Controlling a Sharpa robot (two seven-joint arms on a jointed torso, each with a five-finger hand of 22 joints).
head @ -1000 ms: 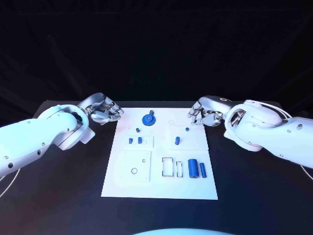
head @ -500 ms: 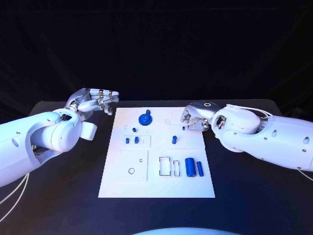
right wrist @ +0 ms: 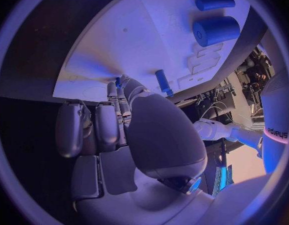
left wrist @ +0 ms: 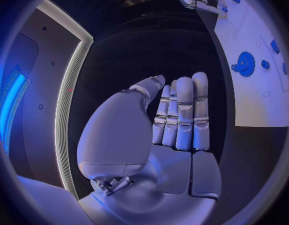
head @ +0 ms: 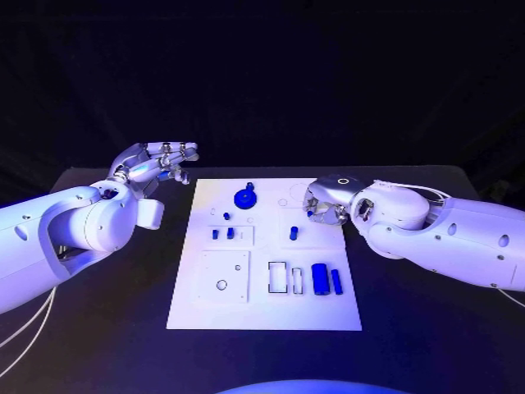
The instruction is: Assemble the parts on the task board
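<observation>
Left silver hand off the parts, right fingertips at a small blue peg, nothing held.
We're holding the left hand [head: 156, 164] flat-fingered and empty off the white task board's [head: 267, 308] far-left corner; right hand [head: 323, 201] is hovering curled at its far-right edge, grip unclear. Blue gear [head: 246, 198] is sitting far-centre, blue cylinder [head: 321, 279] near-right.

A robotics lab: black table [head: 452, 312] against dark drapes; cabled equipment racks [right wrist: 229, 92] beside it.
</observation>
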